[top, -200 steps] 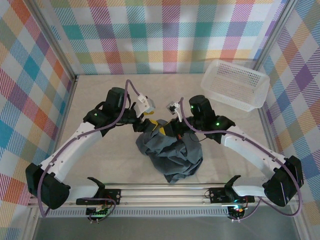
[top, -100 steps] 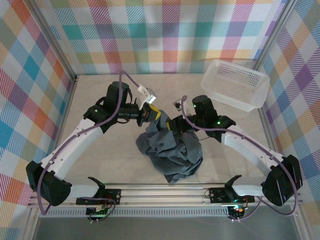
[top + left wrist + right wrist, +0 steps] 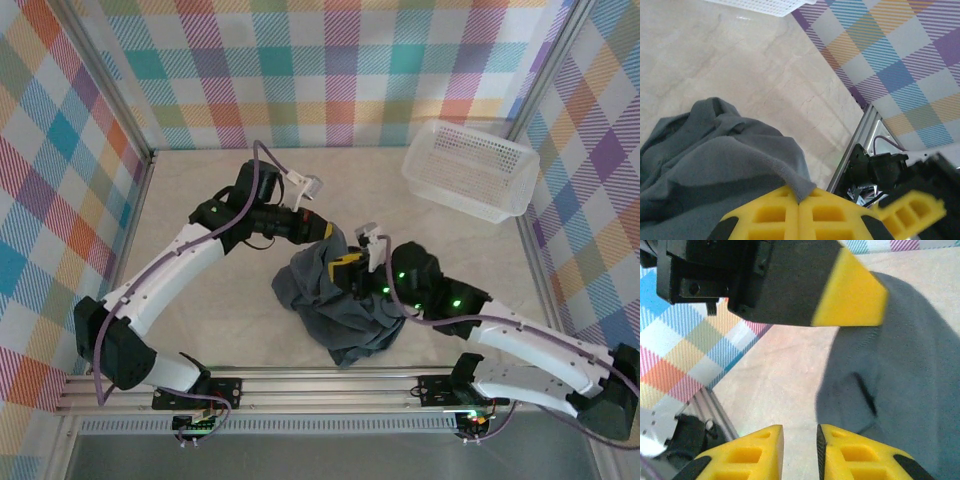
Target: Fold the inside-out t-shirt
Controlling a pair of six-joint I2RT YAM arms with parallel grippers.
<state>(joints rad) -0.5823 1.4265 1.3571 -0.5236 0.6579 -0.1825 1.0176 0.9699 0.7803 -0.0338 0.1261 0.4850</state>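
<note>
The inside-out t-shirt (image 3: 340, 305) is a crumpled dark slate-grey heap in the middle of the table. My left gripper (image 3: 324, 232) is at its far top edge. In the left wrist view the yellow jaws (image 3: 799, 200) are shut on a hem of the t-shirt (image 3: 715, 165), which hangs away from them. My right gripper (image 3: 348, 268) hovers over the heap's upper part. In the right wrist view its jaws (image 3: 800, 445) stand slightly open over bare table, nothing between them, with the t-shirt (image 3: 900, 380) just to their right and the left gripper (image 3: 770, 280) above.
A white mesh basket (image 3: 470, 168) stands at the back right of the beige table (image 3: 200, 310). Plaid walls enclose the table on three sides. An aluminium rail (image 3: 330, 388) runs along the near edge, by the arm bases.
My left gripper has shut on the shirt's top edge and shifted right. My right gripper has let go of the cloth, opened a little, and its arm has drawn back toward the near side.
</note>
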